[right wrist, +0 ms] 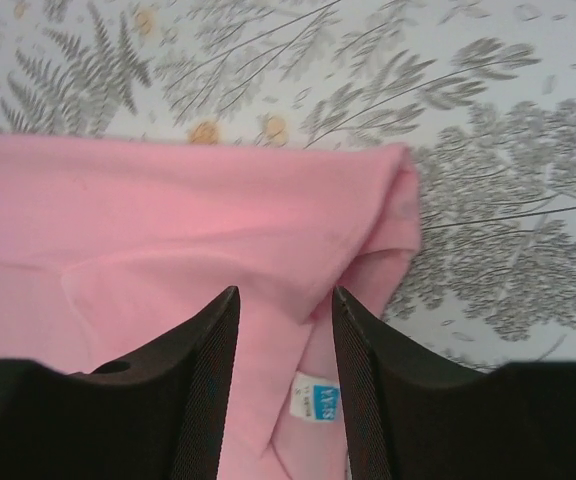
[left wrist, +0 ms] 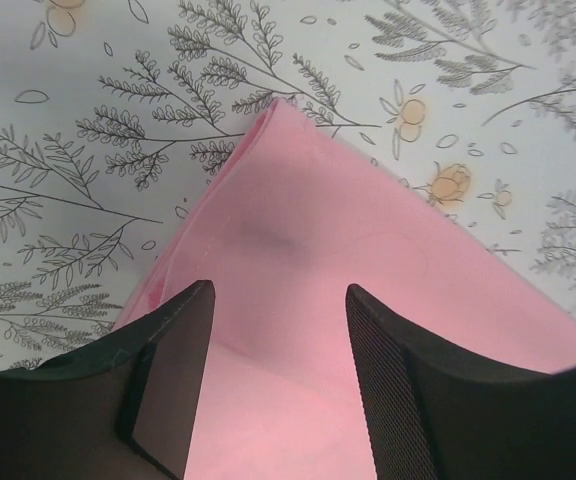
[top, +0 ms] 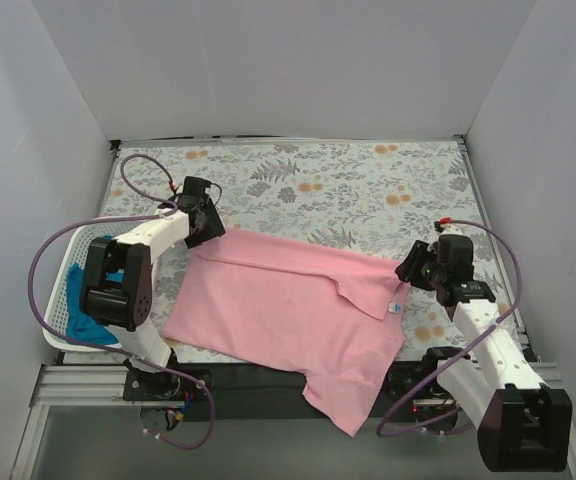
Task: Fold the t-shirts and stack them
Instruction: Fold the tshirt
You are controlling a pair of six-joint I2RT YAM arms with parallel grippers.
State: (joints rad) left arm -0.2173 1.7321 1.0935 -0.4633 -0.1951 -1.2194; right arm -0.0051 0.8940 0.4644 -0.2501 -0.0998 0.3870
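The light pink t-shirt [top: 288,305] lies spread on the floral table, its far edge folded over and one sleeve hanging over the near edge. The teal-blue t-shirt [top: 83,300] sits bunched in the white basket at the left. My left gripper [top: 208,222] is open over the pink shirt's far left corner [left wrist: 298,230], empty. My right gripper [top: 413,268] is open over the shirt's right folded corner [right wrist: 268,210], where a white and blue label [right wrist: 318,400] shows between the fingers. Neither gripper holds cloth.
The white lattice basket [top: 60,300] stands at the table's left edge beside the left arm. The table is covered by a floral cloth [top: 348,185]. White walls enclose the back and sides. A black strip runs along the near edge.
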